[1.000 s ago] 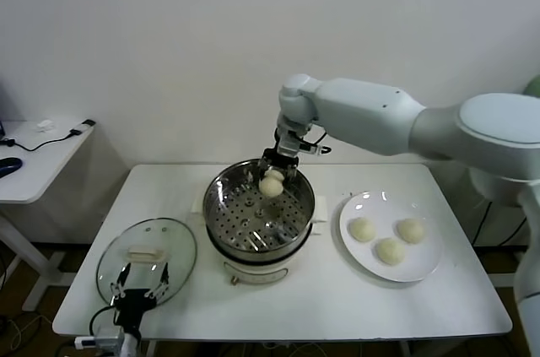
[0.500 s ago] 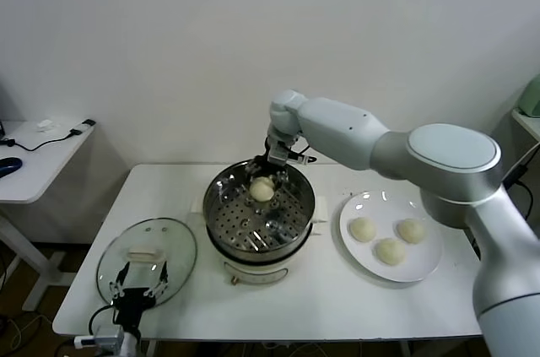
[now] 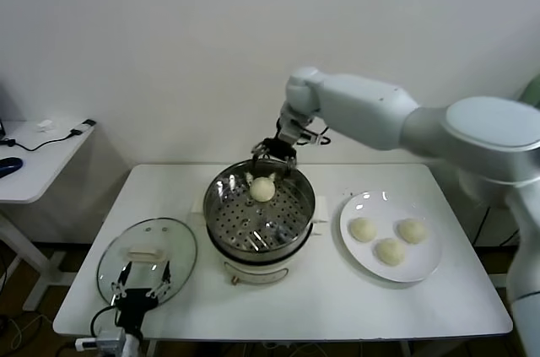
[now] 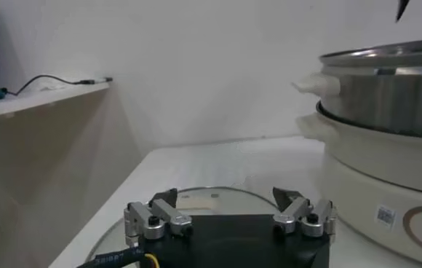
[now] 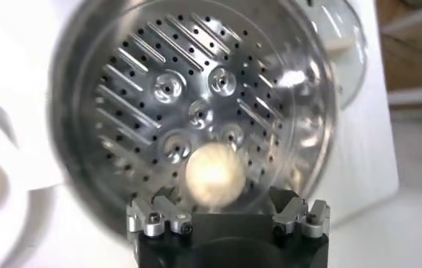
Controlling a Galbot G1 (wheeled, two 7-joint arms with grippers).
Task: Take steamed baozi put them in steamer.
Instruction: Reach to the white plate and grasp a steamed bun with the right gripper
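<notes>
Left gripper (image 3: 140, 283): parked at the white table's (image 3: 337, 298) front-left corner, jaws spread, holding nothing, over the round glass lid (image 3: 146, 257) with white handle.
Steamer: round shiny stainless-steel steamer (image 3: 258, 213) with perforated tray stands mid-table on its cream-white base.
Bun inside: one pale cream-white domed baozi (image 3: 262, 189) rests on the tray near the far rim.
Right gripper (image 3: 274, 154): above the far rim, just over that bun, fingers parted and empty.
Plate: flat white plate (image 3: 422, 266) toward the right edge holds the three remaining baozi (image 3: 389, 251).

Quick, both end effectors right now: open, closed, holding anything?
Left end effector: open, empty, over the glass lid.
Right end effector: open, empty, above the bun.
</notes>
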